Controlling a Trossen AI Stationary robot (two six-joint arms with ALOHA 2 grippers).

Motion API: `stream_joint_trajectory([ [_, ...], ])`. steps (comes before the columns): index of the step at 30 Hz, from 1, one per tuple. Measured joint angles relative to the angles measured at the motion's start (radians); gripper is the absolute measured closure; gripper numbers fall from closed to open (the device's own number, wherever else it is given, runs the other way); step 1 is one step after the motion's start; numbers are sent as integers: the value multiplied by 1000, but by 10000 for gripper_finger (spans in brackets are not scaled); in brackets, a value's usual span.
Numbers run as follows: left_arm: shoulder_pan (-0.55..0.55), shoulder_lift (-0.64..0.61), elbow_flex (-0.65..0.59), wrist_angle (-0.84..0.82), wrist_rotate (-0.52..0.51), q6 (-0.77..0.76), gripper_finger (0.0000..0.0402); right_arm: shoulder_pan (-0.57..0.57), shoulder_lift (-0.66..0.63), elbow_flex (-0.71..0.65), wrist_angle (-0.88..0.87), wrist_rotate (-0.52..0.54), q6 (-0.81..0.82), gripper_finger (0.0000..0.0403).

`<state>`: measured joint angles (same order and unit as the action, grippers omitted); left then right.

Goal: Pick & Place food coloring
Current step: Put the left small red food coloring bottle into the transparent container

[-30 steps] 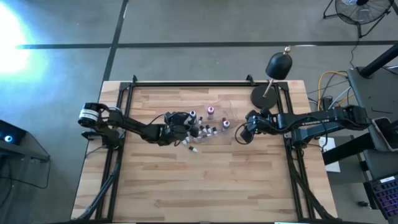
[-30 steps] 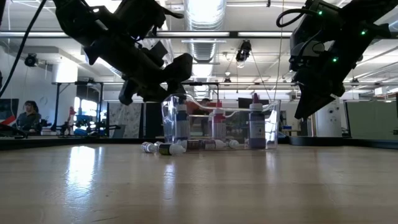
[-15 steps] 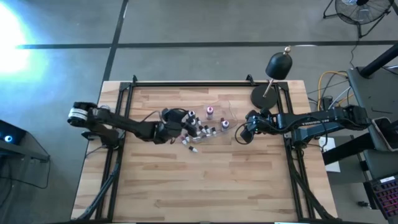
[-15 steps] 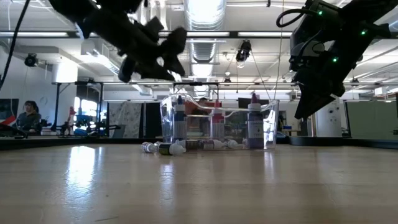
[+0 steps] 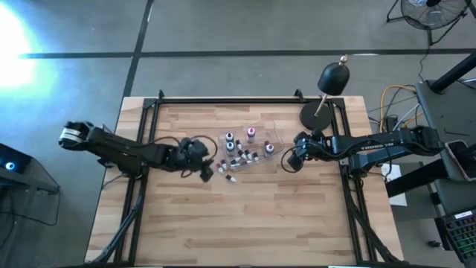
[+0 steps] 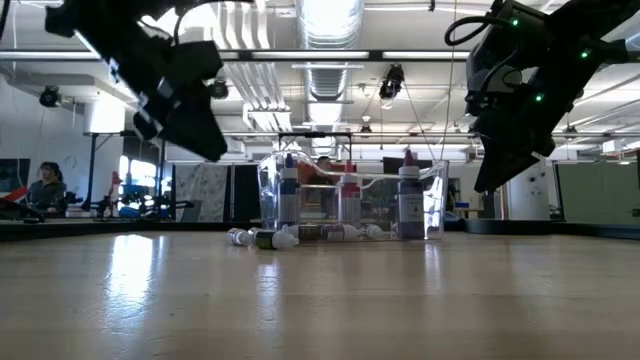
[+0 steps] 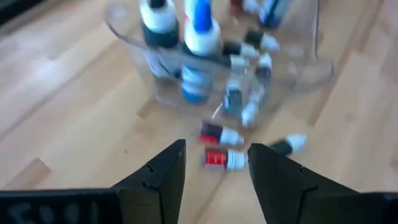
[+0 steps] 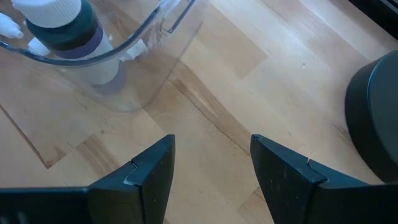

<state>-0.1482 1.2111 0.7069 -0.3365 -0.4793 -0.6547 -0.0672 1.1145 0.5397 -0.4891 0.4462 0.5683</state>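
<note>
- Bottles [image 5: 236, 155] of food coloring clustered mid-table: some upright in clear tray [image 6: 436, 205], others lying loose on table [image 5: 245, 223] beside it.
- Left gripper [image 5: 202, 152] just beside cluster, raised, jaws apart, holding nothing; loose red-labelled bottle [image 7: 217, 158] lying just beyond fingertips.
- Right gripper [image 5: 291, 160] near tray's other end, raised, jaws apart, empty; dark-banded upright bottle [image 8: 65, 31] ahead inside tray wall.

You're looking at two dark jointed arms, the left arm [image 5: 126, 152] showing a white-banded base joint, black cables trailing alongside.
</note>
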Motion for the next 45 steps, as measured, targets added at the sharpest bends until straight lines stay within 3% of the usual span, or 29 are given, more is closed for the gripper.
stream_joint_trajectory([
  [3, -9, 28, -56, 92, 10, 76, 250, -5, 0, -3, 2, 1, -3, 200],
  [7, -6, 100, -102, 190, 20, 294, 250, -14, 0, -5, 2, 1, 1, 200],
  [10, 11, 163, -97, 235, 31, 427, 250, -15, 0, -5, 2, 0, 5, 200],
  [15, 31, 272, -58, 231, 164, 640, 250, -15, 0, -5, 1, -2, 16, 200],
  [18, 46, 326, -30, 229, 167, 722, 250, -15, 0, -5, -1, -3, 19, 200],
  [25, 83, 361, 8, 225, 177, 799, 250, -15, 0, -5, -1, -5, 56, 200],
  [31, 125, 359, 8, 222, 292, 801, 250, -15, 0, -5, -1, -2, 67, 200],
  [39, 132, 358, 8, 222, 425, 673, 250, -15, 0, -5, -1, -2, 67, 200],
  [45, 132, 359, 8, 223, 436, 607, 253, -15, 0, -8, -1, -1, 68, 200],
])
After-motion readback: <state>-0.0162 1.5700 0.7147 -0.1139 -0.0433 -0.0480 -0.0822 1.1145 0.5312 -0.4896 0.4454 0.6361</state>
